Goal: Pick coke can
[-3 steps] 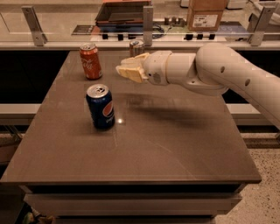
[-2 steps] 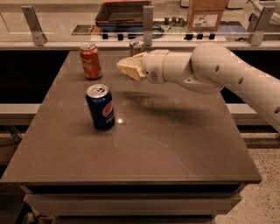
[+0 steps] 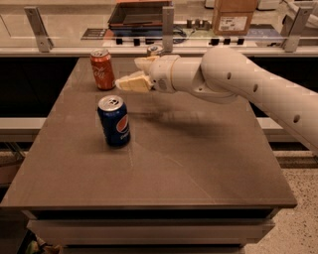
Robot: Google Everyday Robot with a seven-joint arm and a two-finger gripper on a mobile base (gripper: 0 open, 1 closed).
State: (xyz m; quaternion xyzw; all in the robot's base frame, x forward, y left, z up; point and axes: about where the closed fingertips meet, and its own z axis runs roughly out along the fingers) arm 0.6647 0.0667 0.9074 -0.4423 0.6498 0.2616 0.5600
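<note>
Moved the end effector point(image 3: 127, 72) left since a moment ago, closer to the coke can point(image 3: 102, 69). Holds it just right of that can, upper middle of the frame, two pale yellow fingers point(image 3: 131, 83) spread apart, nothing between them. Stands the round orange-red can, shiny silver top, upright near the back left of the flat brown counter point(image 3: 198, 163). Shows a round blue can point(image 3: 114, 121) upright lower down, left of center, well apart from the fat smooth white arm point(image 3: 233, 74). Hides most of a third can point(image 3: 154, 49) behind the fingers. Has a brown cardboard box point(image 3: 233, 15) at the upper right.
</note>
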